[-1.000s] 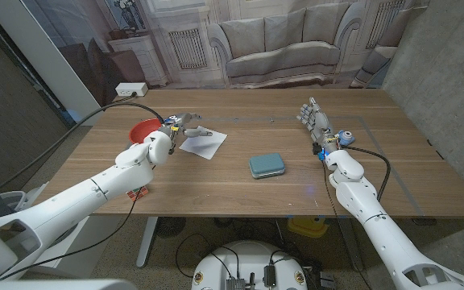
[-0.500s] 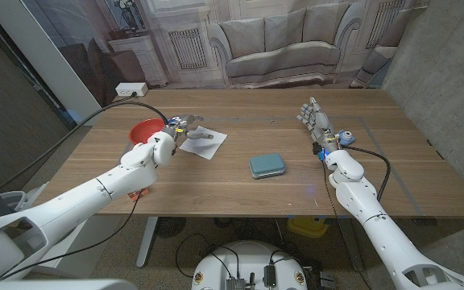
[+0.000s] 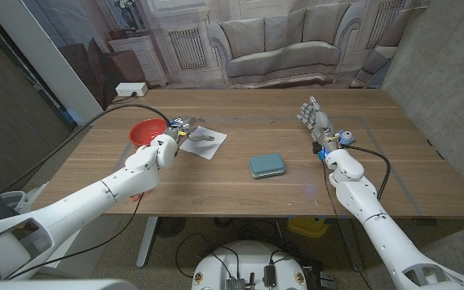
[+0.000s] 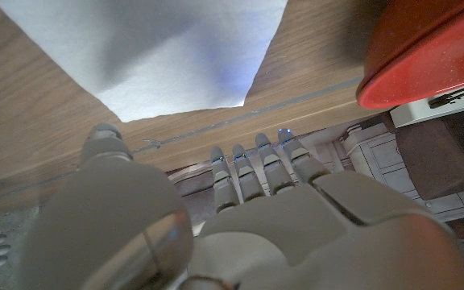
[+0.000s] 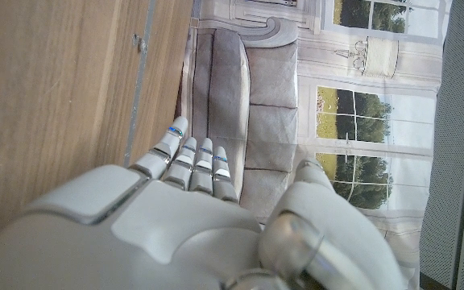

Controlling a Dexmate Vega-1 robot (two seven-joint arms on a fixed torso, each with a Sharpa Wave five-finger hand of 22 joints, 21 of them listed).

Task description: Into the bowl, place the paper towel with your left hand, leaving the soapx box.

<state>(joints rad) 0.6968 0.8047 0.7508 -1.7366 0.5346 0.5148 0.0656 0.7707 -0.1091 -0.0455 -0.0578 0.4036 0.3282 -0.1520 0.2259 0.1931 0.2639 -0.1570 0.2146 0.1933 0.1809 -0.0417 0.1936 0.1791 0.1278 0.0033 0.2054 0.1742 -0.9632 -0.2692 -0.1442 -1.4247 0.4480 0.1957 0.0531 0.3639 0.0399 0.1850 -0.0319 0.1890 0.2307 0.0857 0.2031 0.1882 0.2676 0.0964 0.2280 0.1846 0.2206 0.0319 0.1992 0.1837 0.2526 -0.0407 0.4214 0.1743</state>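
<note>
— Head view, item one: what stands on the wooden table (image 3: 216, 181)?

— One white paper towel (image 3: 203, 142), lying flat on the far left part. One red bowl (image 3: 147, 130) just beside it, farther to my left. One teal soapx box (image 3: 267, 165) near the middle, well apart from both.

— Item two: your left hand?

— My left hand (image 3: 185, 129) is over the paper towel's far-left edge, fingers (image 3: 202, 137) stretched across the sheet. From my left wrist camera my fingers (image 4: 252, 169) are extended and spread, holding nothing, with the paper towel (image 4: 151, 52) lying flat beyond them and the bowl (image 4: 425, 48) at its side. Whether the fingertips touch the sheet, I cannot tell.

— Item three: your right hand?

— My right hand (image 3: 316, 119) is held on edge over the far right part of the table, fingers straight and pointing away from me, nothing in it. My right wrist camera shows the same: fingers (image 5: 192, 157) straight, side by side, beside the tabletop (image 5: 55, 89).

— Item four: towel relative to bowl?

— Outside it, on the table, not touching the rim as far as I can see.
</note>
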